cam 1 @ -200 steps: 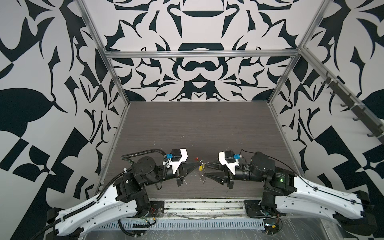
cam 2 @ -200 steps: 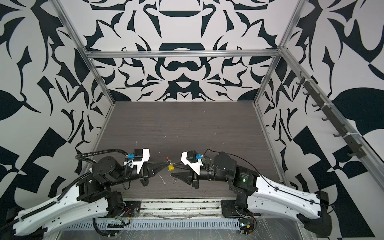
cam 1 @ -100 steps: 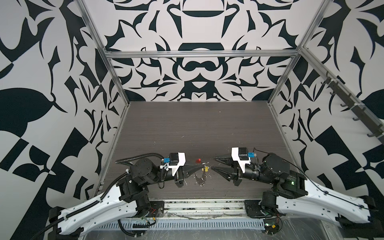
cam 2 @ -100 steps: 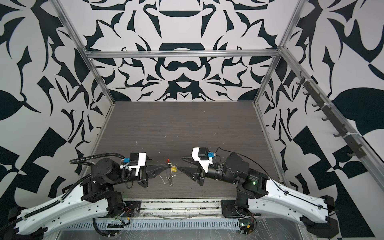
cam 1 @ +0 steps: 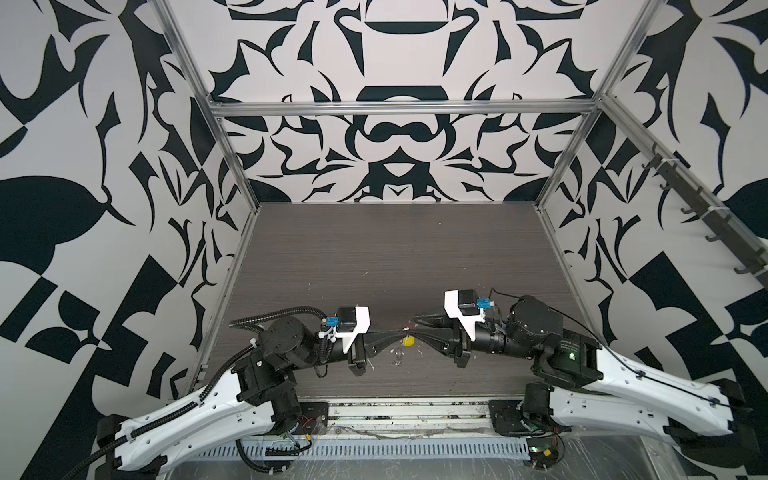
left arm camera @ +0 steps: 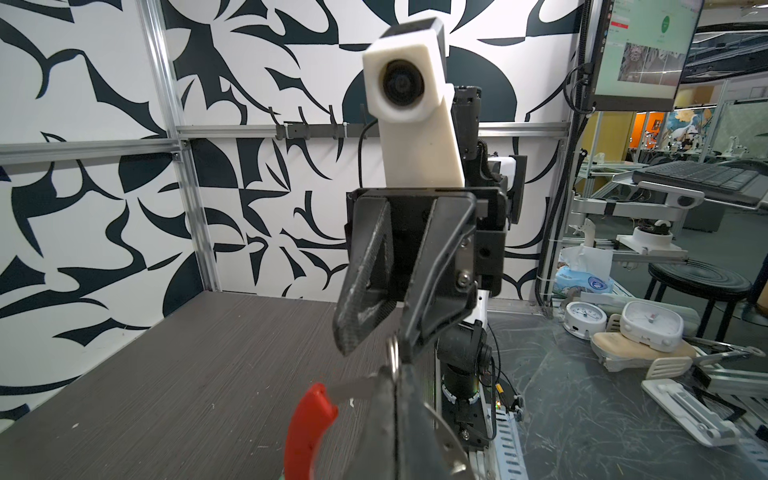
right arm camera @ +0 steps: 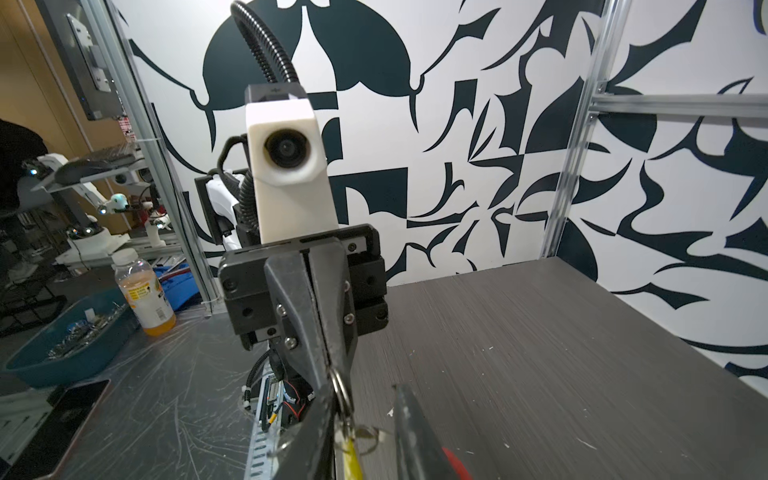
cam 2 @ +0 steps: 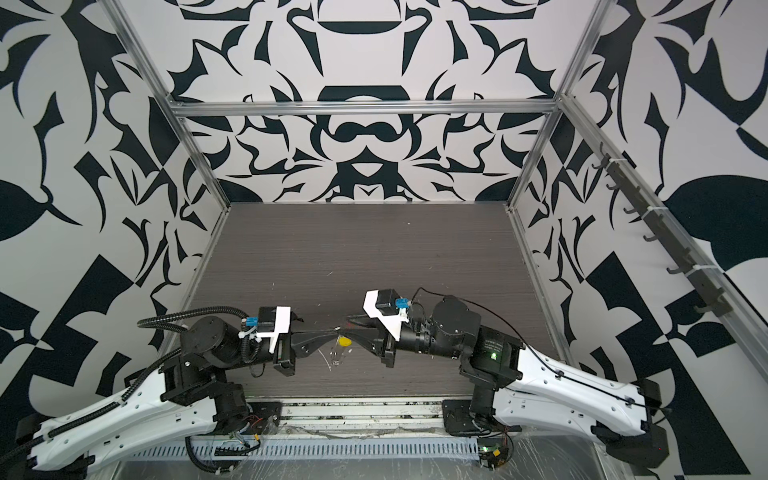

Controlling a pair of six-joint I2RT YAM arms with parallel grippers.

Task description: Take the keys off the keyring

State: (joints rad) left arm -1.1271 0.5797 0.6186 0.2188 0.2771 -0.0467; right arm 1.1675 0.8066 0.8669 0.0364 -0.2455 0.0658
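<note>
Left gripper (cam 1: 397, 332) jaws are clamped on the keyring (left arm camera: 353, 387); right gripper (cam 1: 417, 328) jaws stand narrowly parted, tip to tip with the left, a small metal ring (left arm camera: 392, 353) between the two sets of tips. Table (cam 1: 395, 257): both grippers hover near its front edge, about mid-width, well apart from the side walls (cam 1: 124, 249), with open surface behind them up to the rear wall (cam 1: 395, 166). Off the table, a blue tub (right arm camera: 62, 370) holds metal pieces; a bottle (right arm camera: 143, 299) stands just beside it. Keyring's red-headed key sits just beside the left tips; the yellow-tagged key (cam 1: 409, 341) hangs beneath.
</note>
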